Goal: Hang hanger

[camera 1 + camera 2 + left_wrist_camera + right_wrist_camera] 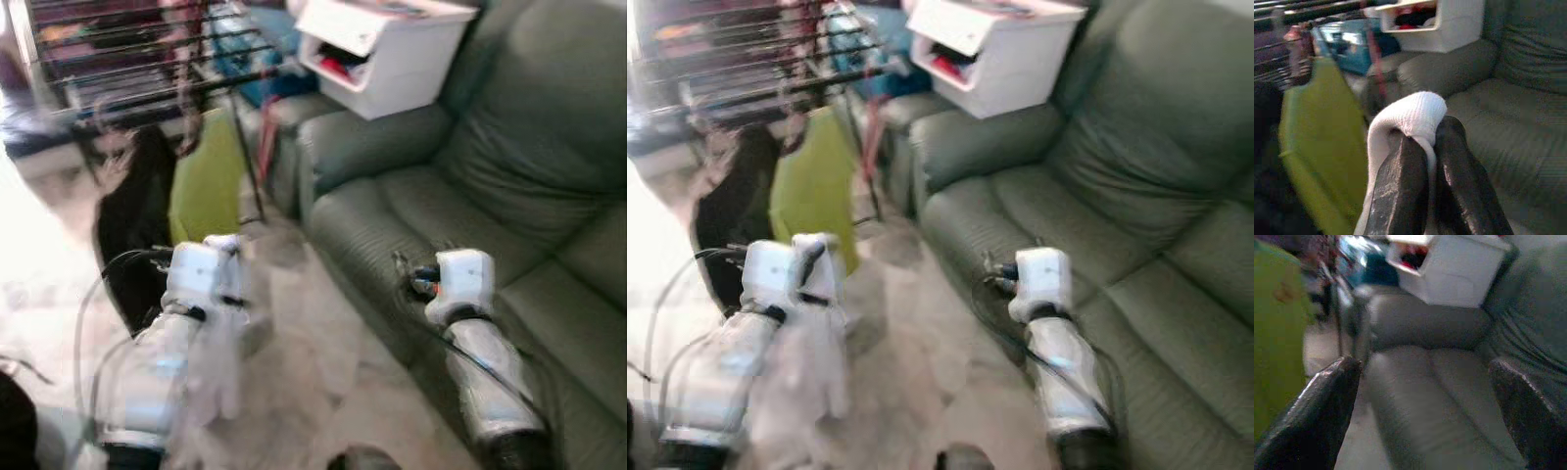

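My left gripper is shut on a white cloth, which drapes over its fingertips and hangs down beside the left arm. Ahead and to the left stands a dark drying rack with a green garment and a black garment hanging from it. Pinkish hanger hooks seem to sit on the rack, but blur hides their detail. My right gripper is open and holds nothing. It hovers by the front edge of the sofa seat.
A grey-green sofa runs along the right side. A white open-fronted box rests on its armrest, with a blue object behind. Pale floor lies between the rack and the sofa. The eye views are blurred.
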Motion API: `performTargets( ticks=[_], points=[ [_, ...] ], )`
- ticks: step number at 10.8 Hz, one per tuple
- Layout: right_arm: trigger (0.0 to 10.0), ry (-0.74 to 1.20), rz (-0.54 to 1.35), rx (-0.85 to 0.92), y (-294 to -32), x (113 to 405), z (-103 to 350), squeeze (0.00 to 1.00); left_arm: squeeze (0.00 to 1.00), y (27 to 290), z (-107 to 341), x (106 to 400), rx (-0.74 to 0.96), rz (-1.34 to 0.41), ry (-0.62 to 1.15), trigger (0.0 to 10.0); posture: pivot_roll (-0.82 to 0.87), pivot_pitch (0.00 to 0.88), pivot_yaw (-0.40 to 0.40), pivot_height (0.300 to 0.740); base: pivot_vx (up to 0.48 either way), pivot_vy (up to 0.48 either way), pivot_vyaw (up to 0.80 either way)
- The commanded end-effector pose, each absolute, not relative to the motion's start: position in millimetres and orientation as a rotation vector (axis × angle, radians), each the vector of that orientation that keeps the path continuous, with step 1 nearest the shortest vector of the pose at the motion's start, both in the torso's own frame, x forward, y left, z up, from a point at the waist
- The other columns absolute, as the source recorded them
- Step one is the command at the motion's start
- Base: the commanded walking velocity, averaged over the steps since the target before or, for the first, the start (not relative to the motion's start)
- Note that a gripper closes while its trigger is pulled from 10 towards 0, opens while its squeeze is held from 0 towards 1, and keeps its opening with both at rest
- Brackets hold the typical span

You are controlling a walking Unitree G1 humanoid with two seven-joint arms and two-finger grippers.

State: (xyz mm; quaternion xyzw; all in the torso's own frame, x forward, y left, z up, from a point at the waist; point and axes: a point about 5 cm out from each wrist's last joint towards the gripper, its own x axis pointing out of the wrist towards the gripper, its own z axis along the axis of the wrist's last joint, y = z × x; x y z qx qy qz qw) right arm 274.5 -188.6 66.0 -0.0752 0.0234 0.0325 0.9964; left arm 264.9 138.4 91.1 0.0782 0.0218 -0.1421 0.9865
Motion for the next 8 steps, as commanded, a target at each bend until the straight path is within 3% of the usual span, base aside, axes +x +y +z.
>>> performTargets(
  ticks=[1,2,7,8],
  points=[
    [10.0,0.028,0.084,-0.135,-179.6,279.0,70.4,0.0,0.0,146.3,104.1,269.0,0.18,-0.264,-0.014,10.0,-0.03,0.0,-0.036,0.74,0.424,0.0,0.0],
    [10.0,0.033,0.088,-0.137,-178.0,279.0,69.3,0.0,0.0,146.6,104.4,269.8,0.18,-0.263,-0.015,10.0,-0.03,0.0,-0.034,0.74,0.416,0.24,0.0],
    [10.0,0.021,0.119,-0.152,-173.3,278.3,69.6,0.0,0.0,144.5,105.0,270.7,0.181,-0.261,-0.013,10.0,-0.03,0.0,-0.032,0.74,0.389,0.279,0.58],
    [10.0,0.023,0.116,-0.149,-173.5,278.7,69.5,0.0,0.0,143.1,105.5,270.3,0.191,-0.269,-0.019,10.0,-0.03,0.0,-0.033,0.74,0.39,0.281,0.0]
  ],
)
